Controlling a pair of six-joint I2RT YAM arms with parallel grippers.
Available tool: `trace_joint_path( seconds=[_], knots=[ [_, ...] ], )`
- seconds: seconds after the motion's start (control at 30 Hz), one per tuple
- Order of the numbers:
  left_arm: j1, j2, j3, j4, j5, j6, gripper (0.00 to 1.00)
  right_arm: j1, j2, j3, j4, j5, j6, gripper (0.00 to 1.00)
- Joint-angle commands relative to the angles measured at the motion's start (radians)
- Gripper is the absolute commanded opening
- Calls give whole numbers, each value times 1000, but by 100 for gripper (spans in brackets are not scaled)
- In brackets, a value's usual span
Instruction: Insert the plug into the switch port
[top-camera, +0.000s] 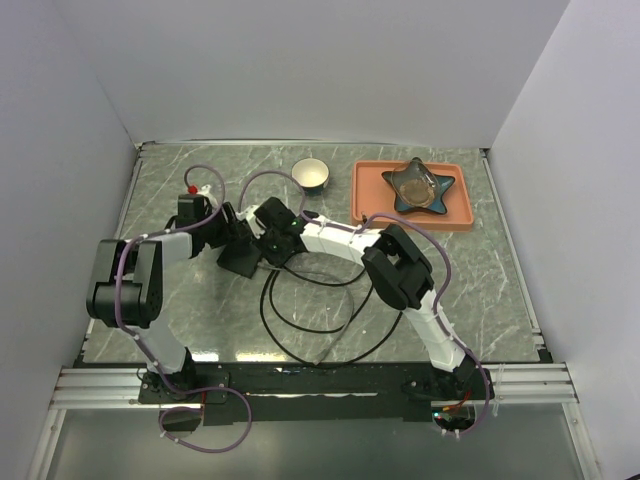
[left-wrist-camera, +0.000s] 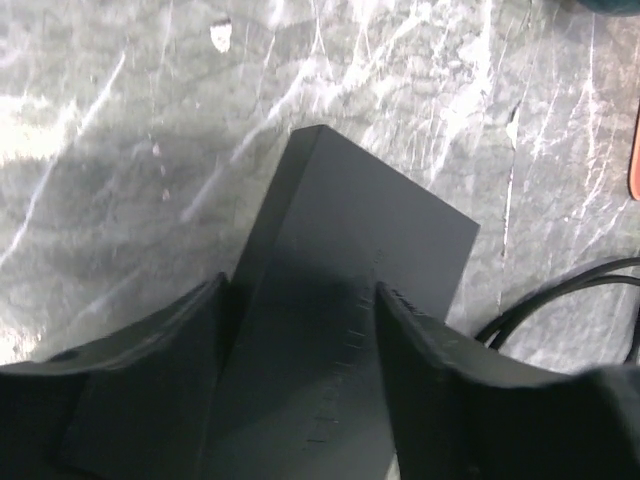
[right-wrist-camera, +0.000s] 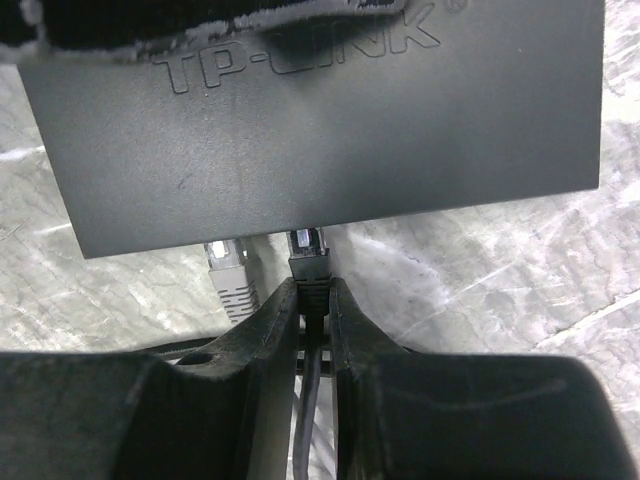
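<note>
The right gripper (right-wrist-camera: 312, 295) pinches a black cable plug (right-wrist-camera: 306, 258), its tip meeting the front edge of a flat black metal network switch (right-wrist-camera: 320, 130) at the gripper's twelve o'clock. A grey plug (right-wrist-camera: 230, 280) sits at the black one's nine o'clock. The left gripper (left-wrist-camera: 300, 290) straddles the switch body, fingers (left-wrist-camera: 150, 390) spread; whether they press it is unclear. An orange tray (top-camera: 365, 200) holding a dark star-shaped dish (top-camera: 420, 186) lies at the grey marbled table's (top-camera: 490, 295) two o'clock, a white bowl (top-camera: 311, 174) at twelve.
</note>
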Motion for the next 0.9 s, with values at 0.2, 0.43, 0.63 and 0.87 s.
trace_joint_path(
  seconds=[0.2, 0.43, 0.63, 0.87],
  knots=[
    [1, -198, 49, -270, -52, -104, 79, 53, -127, -85, 202, -40, 87, 29],
    [3, -535, 69, -363, -310, -145, 94, 51, -217, -144, 171, 96, 138, 73],
    [1, -816, 7, -392, -226, -194, 96, 51, -366, -213, 139, 210, 190, 99],
    [0, -1066, -281, -345, -72, -384, 96, 53, -666, -453, 107, 329, 325, 99]
  ],
)
